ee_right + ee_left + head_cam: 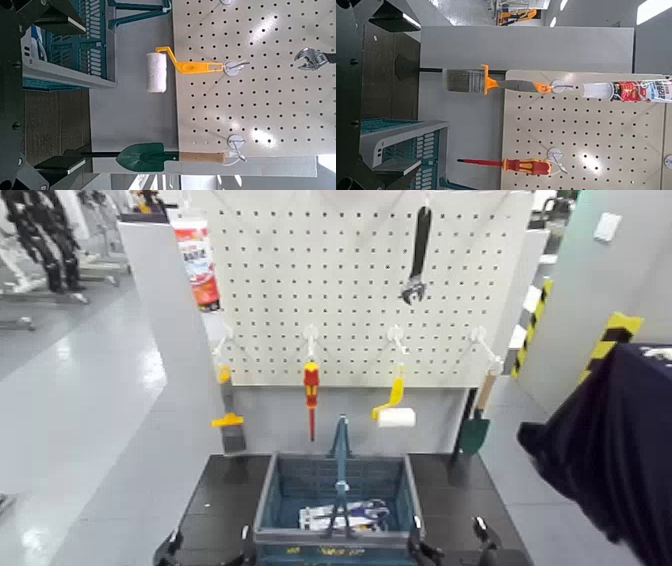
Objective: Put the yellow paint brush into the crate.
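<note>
Jaws [205,550] open; brush [231,422] hanging

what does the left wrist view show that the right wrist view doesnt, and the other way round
Only the left wrist view shows the yellow paint brush, the screwdriver and the tube. Only the right wrist view has the white roller, the trowel and the wrench. Both show the pegboard and part of the crate.

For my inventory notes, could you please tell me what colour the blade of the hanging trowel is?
Dark green; the blade shows best in the right wrist view.
</note>
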Available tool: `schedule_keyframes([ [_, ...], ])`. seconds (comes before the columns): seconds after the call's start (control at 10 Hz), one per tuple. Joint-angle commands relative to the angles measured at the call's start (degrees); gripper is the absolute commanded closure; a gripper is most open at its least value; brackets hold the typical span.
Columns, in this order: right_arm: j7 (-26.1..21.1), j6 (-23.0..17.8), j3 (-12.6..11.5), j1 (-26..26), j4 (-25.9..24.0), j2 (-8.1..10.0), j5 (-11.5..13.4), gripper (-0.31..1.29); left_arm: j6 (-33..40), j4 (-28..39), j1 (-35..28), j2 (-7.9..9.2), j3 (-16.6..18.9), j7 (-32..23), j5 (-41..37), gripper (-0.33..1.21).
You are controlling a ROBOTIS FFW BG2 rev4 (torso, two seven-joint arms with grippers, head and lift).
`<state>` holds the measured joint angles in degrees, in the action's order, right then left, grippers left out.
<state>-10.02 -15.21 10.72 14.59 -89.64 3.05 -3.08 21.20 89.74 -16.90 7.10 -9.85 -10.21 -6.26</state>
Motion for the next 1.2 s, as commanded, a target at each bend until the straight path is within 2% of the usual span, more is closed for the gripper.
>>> schedule_keyframes([
  [0.1, 0.0, 0.0, -0.1, 0.0, 0.0, 0.03, 0.0, 0.15, 0.2, -0.1, 0.0, -0.07, 0.2, -0.3, 0.5, 0.11],
  [0.5, 0.0, 0.1, 0.0, 0.0, 0.0, 0.03, 0.0, 0.15, 0.3, -0.1, 0.4, -0.24, 1.8, 1.0, 0.0, 0.11],
  [0.6, 0.0, 0.1, 0.0, 0.0, 0.0, 0.03, 0.0, 0.15, 0.0, -0.1, 0.8, -0.42, 3.4, 3.0, -0.2, 0.11],
  [0.9, 0.0, 0.3, -0.1, 0.0, 0.0, 0.03, 0.0, 0.15, -4.9, 0.7, 3.2, -1.47, 10.6, 13.8, -1.7, 0.11],
  [1.2, 0.0, 0.3, -0.1, 0.0, 0.0, -0.06, 0.0, 0.15, -9.7, 0.7, 7.7, -0.95, 17.2, 22.2, -2.9, 0.11],
])
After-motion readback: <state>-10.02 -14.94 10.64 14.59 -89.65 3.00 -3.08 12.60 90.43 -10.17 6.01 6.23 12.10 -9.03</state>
